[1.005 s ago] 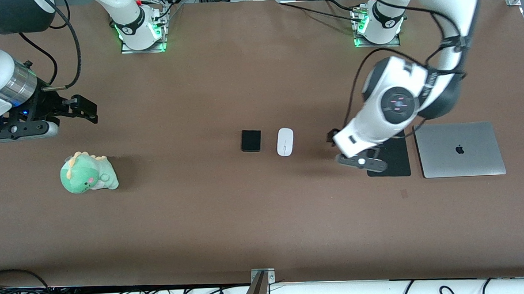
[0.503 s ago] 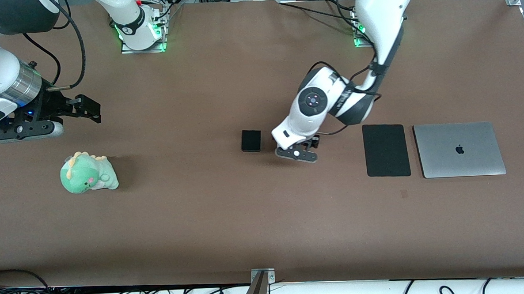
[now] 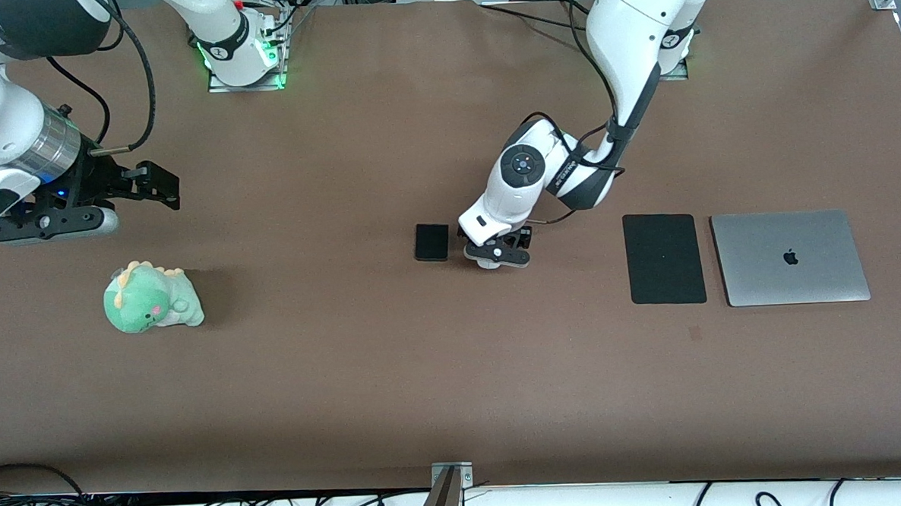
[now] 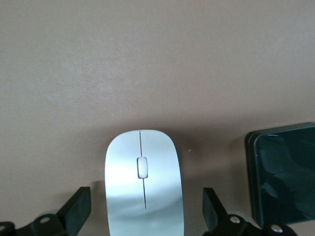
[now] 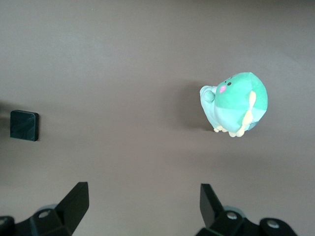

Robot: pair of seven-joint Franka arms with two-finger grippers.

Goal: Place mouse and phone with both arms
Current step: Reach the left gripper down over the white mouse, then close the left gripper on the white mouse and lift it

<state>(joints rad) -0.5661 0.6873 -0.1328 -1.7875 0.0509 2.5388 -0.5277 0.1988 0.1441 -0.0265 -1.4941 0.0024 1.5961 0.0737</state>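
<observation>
The white mouse lies on the brown table beside the black phone, on the side toward the left arm's end. My left gripper hangs low over the mouse and hides it in the front view. In the left wrist view the gripper stands open, one finger on each side of the mouse with a gap on both sides. The phone lies just outside one finger. My right gripper is open and holds nothing, up in the air toward the right arm's end; its wrist view shows the phone at a distance.
A green plush dinosaur sits on the table below the right gripper, also in the right wrist view as the plush. A flat black mouse pad and a closed silver laptop lie toward the left arm's end.
The left arm swung from above the mouse pad across to the mouse and came down around it, still open. The right gripper drifted slightly toward the table's middle.
</observation>
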